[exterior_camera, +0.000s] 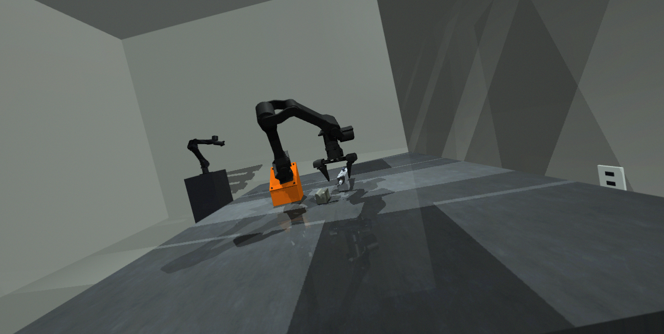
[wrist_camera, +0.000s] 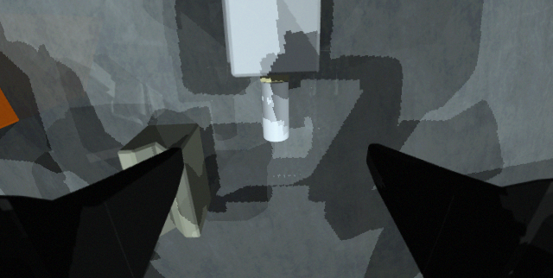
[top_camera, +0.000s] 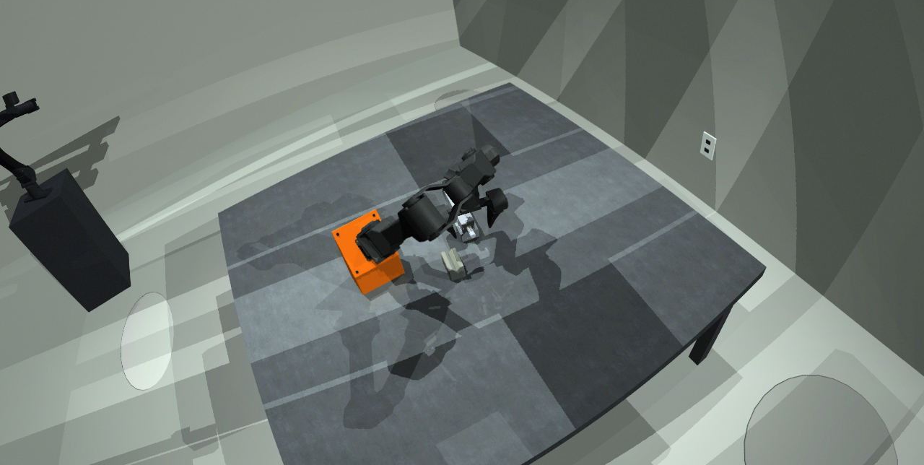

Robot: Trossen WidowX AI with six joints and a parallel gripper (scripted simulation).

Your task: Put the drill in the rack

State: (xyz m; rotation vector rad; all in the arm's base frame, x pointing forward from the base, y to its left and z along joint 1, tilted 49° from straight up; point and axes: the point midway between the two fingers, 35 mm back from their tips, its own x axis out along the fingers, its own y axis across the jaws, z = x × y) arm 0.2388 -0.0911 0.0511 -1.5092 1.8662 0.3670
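A white housing (top_camera: 465, 223) (wrist_camera: 272, 23) stands on the table, partly hidden by the arm in the top view. The drill (wrist_camera: 276, 114) sits in it; a white round shank sticks out of its end, with a thin gold ring at its root. A small dark key (exterior_camera: 343, 169) shows on top of the housing; it is out of the wrist view. The beige grooved rack (top_camera: 453, 265) (exterior_camera: 322, 195) (wrist_camera: 196, 174) stands beside the shank end, with nothing in it. My gripper (exterior_camera: 339, 178) (wrist_camera: 276, 154) is wide open and empty above the shank end, its fingertips either side of the shank's line.
The arm's orange base block (top_camera: 381, 281) (exterior_camera: 287, 195) stands near the rack, on the side away from the housing; its corner shows in the wrist view. A second black arm stands on a dark pedestal (top_camera: 71, 248) (exterior_camera: 208, 195) off the table.
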